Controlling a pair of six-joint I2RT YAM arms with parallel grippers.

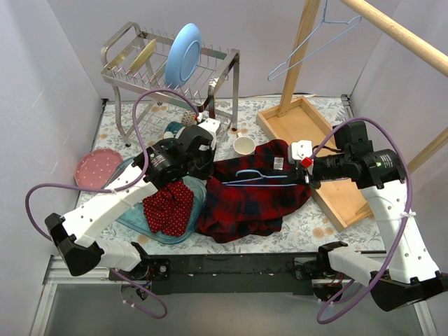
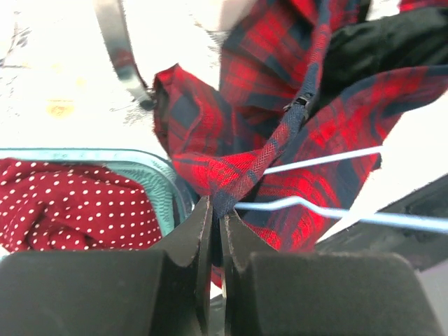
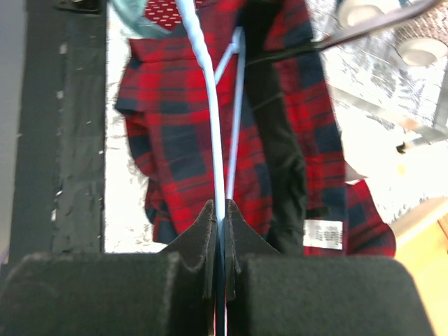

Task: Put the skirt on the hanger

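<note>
- My left gripper: jaws pressed together on a twisted fold of the plaid skirt, right at the skirt's left edge. It is on the skirt.
- My right gripper: jaws pinching the light-blue wire of the hanger. The wire runs straight out from the fingertips across the skirt.
- The hanger is held up over the plaid skirt, between the two grippers. A black lining strip and a white label show on the skirt beside the wire.
- A red dotted cloth is bunched up on a teal dish, just left of the left gripper, near the table's front edge. Its right side touches the plaid skirt. No jaw holds it.
- In the way: nothing sits between the hanger and the skirt, but my left forearm crosses over the dish's upper left part.
- Around it on the table:
  - A white cup sits just behind the skirt.
  - A pink plate lies at the far left.
  - A wire dish rack stands at the back left with a blue plate upright in it.
  - A wooden tray is on the right, under my right arm.
- A second hanger hangs from the wooden rail at the top right, well apart from everything else.
</note>
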